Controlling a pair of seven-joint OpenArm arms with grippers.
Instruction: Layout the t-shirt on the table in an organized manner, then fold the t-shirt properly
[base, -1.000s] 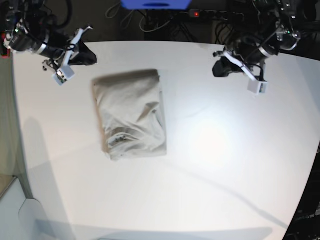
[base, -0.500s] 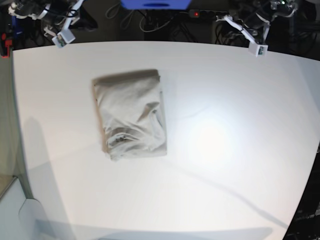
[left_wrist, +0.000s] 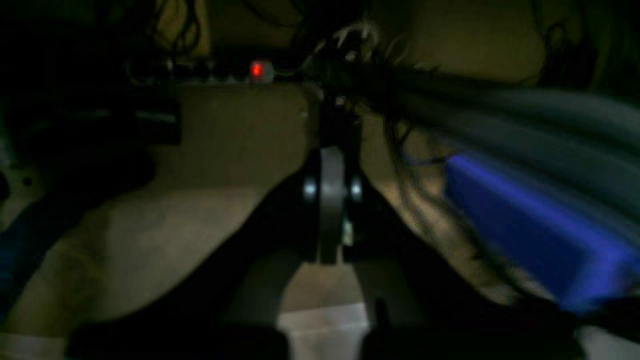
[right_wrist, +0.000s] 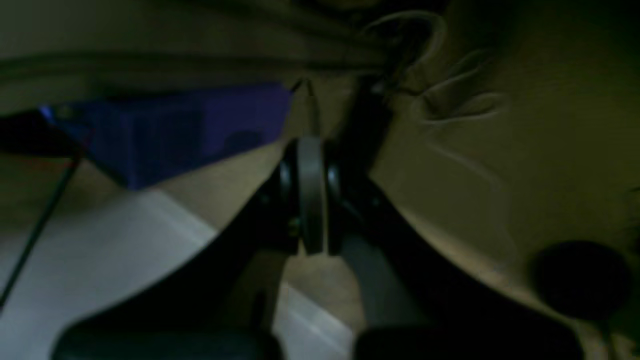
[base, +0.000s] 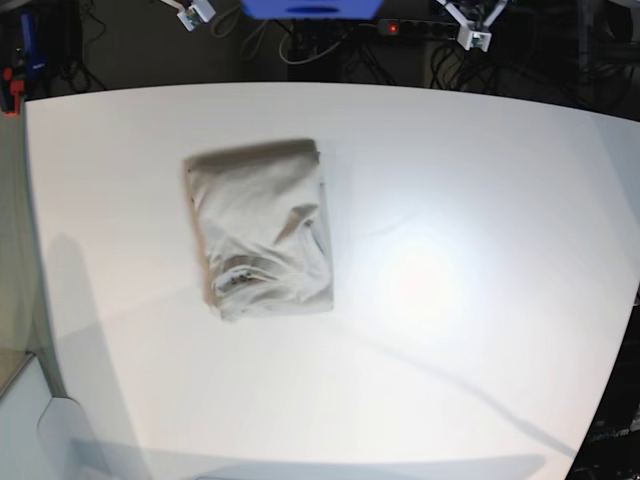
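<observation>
Left wrist view: left claw (left_wrist: 330, 210) clenched on nothing, blurred; a power strip (left_wrist: 220, 75) with red lit switch beyond it, a blue box (left_wrist: 525, 235) to its right, table (left_wrist: 320, 330) edge below.

Right wrist view: right claw (right_wrist: 311, 195) clenched, empty; blue box (right_wrist: 175, 130) to its left.

Base view: folded t-shirt (base: 262, 228) lies on the table (base: 450, 300), well apart from both claws at the top edge. No readable writing.

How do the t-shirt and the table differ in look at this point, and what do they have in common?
The t-shirt is beige-grey, the table white. The t-shirt is creased and bunched near its lower end; the table is smooth and glossy. The t-shirt, folded into a compact rectangle, covers only a small part of the far larger table. Both are plain, without pattern.
</observation>
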